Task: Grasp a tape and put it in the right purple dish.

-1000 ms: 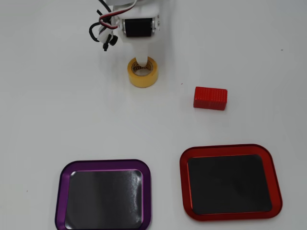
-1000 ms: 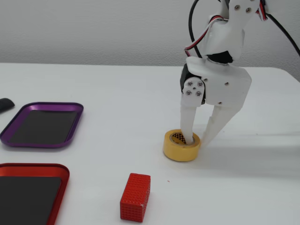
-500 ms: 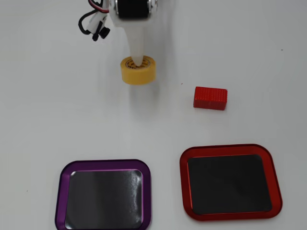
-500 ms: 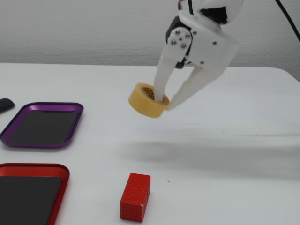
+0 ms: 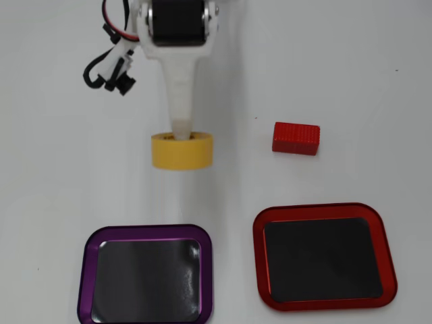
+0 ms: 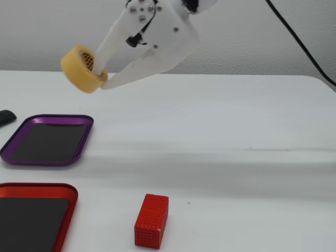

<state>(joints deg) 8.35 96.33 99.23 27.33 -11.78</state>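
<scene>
My gripper [image 6: 101, 76] is shut on the yellow tape [image 6: 81, 68], one finger through its hole and the other outside its wall. It holds the roll high above the table, tilted on its side. In the overhead view the tape [image 5: 181, 150] hangs under the white gripper [image 5: 181, 130], above the table between the arm base and the purple dish [image 5: 88, 266]. The purple dish [image 6: 84, 139], with its black flat inside, lies empty at the left of the fixed view, below and slightly left of the held roll.
A red ribbed block [image 5: 295, 138] lies on the table, seen low in the fixed view as the red block [image 6: 151, 220]. A larger red tray [image 5: 383, 270] sits beside the purple one; the red tray [image 6: 65, 197] is at the fixed view's lower left. A dark object [image 6: 6, 117] rests at the left edge.
The gripper has lifted the tape off the table and carried it toward the purple dish, higher and further left in the fixed view. The block and both trays stayed still.
</scene>
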